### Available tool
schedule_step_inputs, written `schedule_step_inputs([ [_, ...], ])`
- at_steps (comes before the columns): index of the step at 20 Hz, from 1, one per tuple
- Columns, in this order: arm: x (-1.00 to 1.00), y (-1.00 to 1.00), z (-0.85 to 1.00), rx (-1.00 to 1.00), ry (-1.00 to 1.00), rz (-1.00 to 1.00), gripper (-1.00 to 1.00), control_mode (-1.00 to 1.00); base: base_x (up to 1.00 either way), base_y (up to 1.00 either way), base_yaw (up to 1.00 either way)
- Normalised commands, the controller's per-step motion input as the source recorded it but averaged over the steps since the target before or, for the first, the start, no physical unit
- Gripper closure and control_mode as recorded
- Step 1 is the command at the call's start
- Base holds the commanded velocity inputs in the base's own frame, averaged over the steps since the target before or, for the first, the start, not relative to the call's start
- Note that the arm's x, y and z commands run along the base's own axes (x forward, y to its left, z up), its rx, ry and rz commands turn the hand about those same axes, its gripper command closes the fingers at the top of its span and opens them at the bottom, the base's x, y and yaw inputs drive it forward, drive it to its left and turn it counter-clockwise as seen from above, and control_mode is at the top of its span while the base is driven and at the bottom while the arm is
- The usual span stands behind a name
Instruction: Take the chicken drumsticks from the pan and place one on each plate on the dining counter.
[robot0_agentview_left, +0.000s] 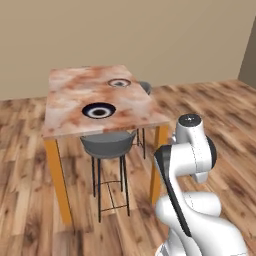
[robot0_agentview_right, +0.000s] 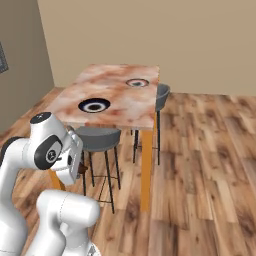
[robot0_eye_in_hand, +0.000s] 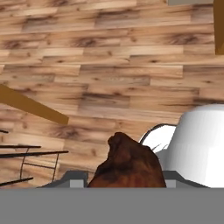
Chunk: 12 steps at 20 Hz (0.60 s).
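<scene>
You are carrying a drumstick (robot0_eye_in_hand: 127, 162), the jaws closing on it, gripper (robot0_agentview_right: 80, 167) hanging low beside the stool (robot0_agentview_right: 97, 137). The counter (robot0_agentview_left: 65, 107) is sitting above and ahead; the near plate (robot0_agentview_left: 99, 110) is waiting bare.

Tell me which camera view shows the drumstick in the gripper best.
The hand view: the dark brown chicken drumstick sits large and close at the bottom, held at the gripper. The right base view shows just a small brown bit under the hand.
</scene>
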Motion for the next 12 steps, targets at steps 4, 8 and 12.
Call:
schedule_step_inputs([
  [4, 0.00, 0.00, 0.00, 0.00, 0.00, 0.00, 1.00, 1.00, 0.68, 0.46, 0.06],
  [8, 0.00, 0.00, 0.00, 0.00, 0.00, 0.00, 1.00, 1.00, 0.76, 0.53, 0.06],
  [12, 0.00, 0.00, 0.00, 0.00, 0.00, 0.00, 1.00, 1.00, 0.74, 0.53, 0.06],
])
